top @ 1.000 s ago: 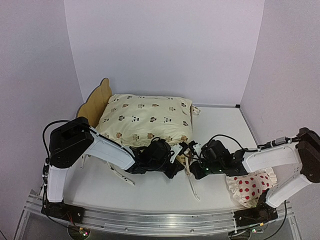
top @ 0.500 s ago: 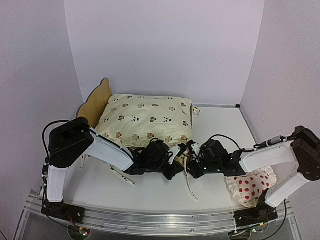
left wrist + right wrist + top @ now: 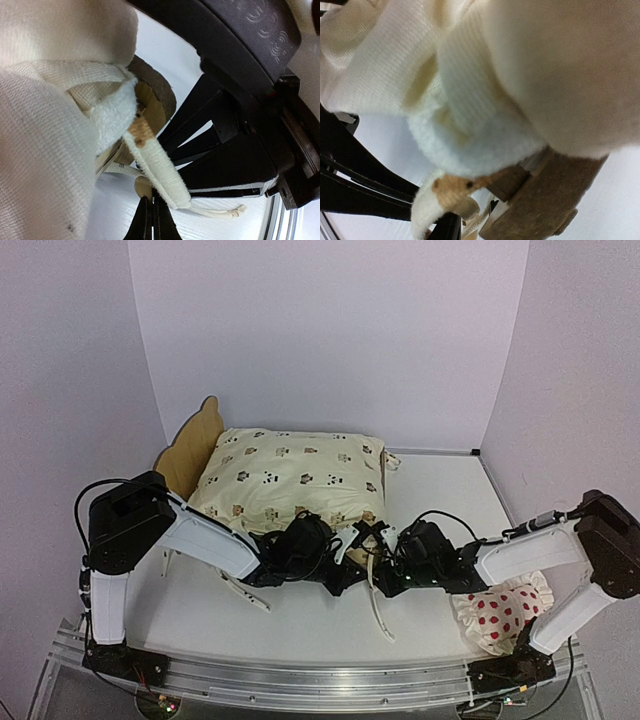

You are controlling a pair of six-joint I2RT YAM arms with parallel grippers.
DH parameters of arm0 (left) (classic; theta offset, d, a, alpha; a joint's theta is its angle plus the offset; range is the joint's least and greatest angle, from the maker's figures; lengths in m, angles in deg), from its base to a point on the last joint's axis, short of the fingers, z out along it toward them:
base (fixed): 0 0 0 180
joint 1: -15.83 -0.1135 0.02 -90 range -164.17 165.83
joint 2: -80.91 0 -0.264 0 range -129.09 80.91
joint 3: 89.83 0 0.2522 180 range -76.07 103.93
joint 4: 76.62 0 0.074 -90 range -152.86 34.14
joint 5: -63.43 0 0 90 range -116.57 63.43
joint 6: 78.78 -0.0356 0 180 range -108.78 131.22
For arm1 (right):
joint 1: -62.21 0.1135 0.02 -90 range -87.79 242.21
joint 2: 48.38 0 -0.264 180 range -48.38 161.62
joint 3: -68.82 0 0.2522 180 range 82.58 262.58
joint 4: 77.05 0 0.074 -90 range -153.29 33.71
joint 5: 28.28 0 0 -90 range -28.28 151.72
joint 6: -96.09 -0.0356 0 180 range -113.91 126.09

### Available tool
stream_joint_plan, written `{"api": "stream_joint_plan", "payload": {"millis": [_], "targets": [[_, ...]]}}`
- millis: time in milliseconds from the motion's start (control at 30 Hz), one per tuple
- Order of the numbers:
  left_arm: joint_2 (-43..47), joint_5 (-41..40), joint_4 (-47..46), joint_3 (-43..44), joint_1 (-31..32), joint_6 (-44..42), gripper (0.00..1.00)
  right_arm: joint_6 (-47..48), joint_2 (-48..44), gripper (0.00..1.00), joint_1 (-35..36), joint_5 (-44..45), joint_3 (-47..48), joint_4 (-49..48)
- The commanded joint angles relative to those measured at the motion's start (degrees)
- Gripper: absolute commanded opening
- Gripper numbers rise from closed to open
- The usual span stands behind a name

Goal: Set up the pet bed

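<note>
White tabletop (image 3: 300, 625): cream printed cushion (image 3: 295, 475) has been laid on plywood bed frame (image 3: 190, 445), red-dotted pillow (image 3: 500, 612) left out; left gripper (image 3: 152, 224) clenched, right gripper (image 3: 388, 558) unclear.

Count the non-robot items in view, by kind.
pet bed: 1
cream printed cover: 1
red-dotted pillow: 1
Total: 3

Built of white link shells and bulky black joint housings, left arm (image 3: 205, 538) and right arm (image 3: 523, 560) alike. Strung with thin black cables (image 3: 80, 515) looping near each shoulder.
</note>
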Motion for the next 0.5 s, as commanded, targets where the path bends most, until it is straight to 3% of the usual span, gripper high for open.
{"api": "stream_joint_plan", "payload": {"millis": [0, 467], "targets": [[1.94, 1.59, -2.48, 0.52, -0.31, 0.69, 0.0, 0.16, 0.6, 0.22, -0.14, -1.37, 0.65, -2.56], [2.4, 2.86, -1.92, 0.75, -0.33, 0.59, 0.0, 0.41, 2.94, 0.18, -0.1, -1.59, 1.44, -5.28]]}}
